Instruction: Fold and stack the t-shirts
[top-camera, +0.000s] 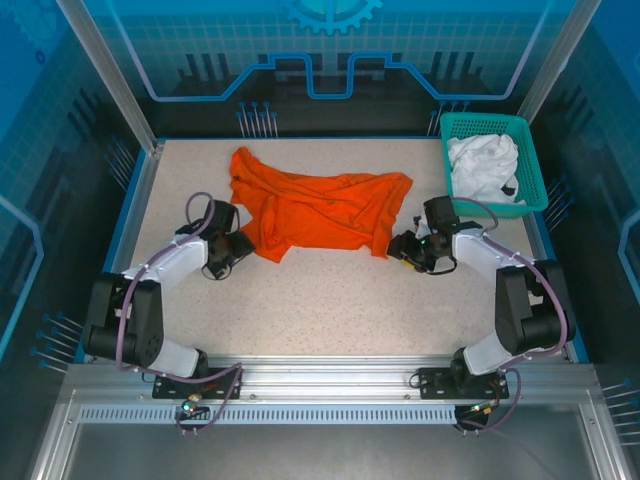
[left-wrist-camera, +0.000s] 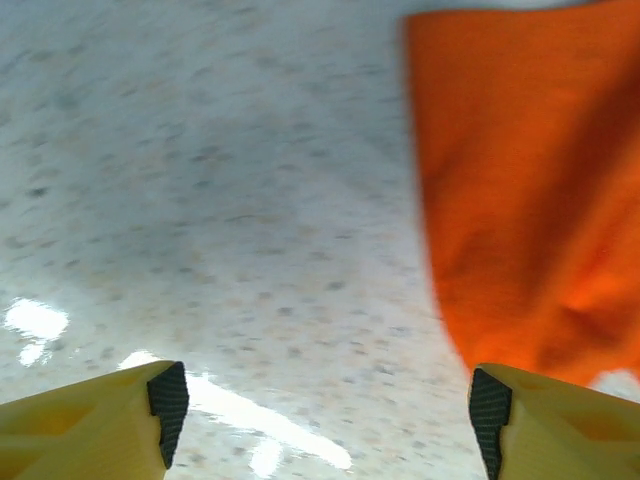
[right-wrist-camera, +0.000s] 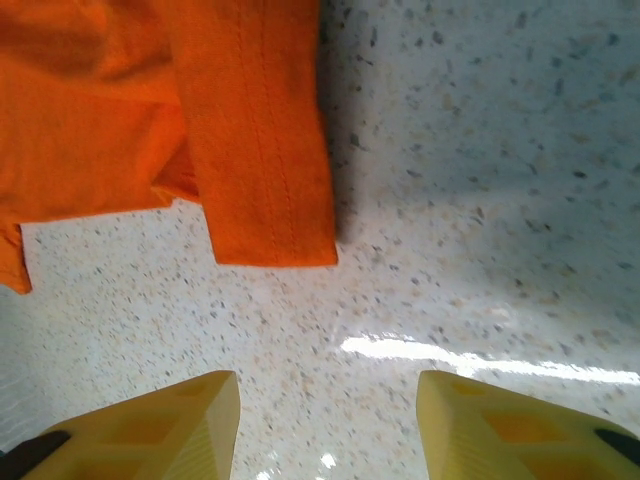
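We see a bright orange cloth t-shirt lying crumpled and unfolded on the far half of the pale speckled counter. Its soft fabric is bunched into ridges and creases, and one part reaches toward the far left. A white cloth t-shirt sits heaped in a rumpled mound inside the teal plastic lattice basket at the far right corner. A small dark patch shows at the near right of that mound.

The left gripper is low beside the orange shirt's near left edge. In the left wrist view its yellow wedge-shaped fingers, tipped with ribbed black pads, stand wide apart over bare, glossy counter. The orange cloth hangs in view just past the right-hand finger, and we cannot tell whether they touch.

The right gripper is low beside the shirt's near right edge. In the right wrist view its yellow fingers are also spread apart and hold nothing. Beyond them lies a flat, square-ended flap of the shirt with a double row of stitching.
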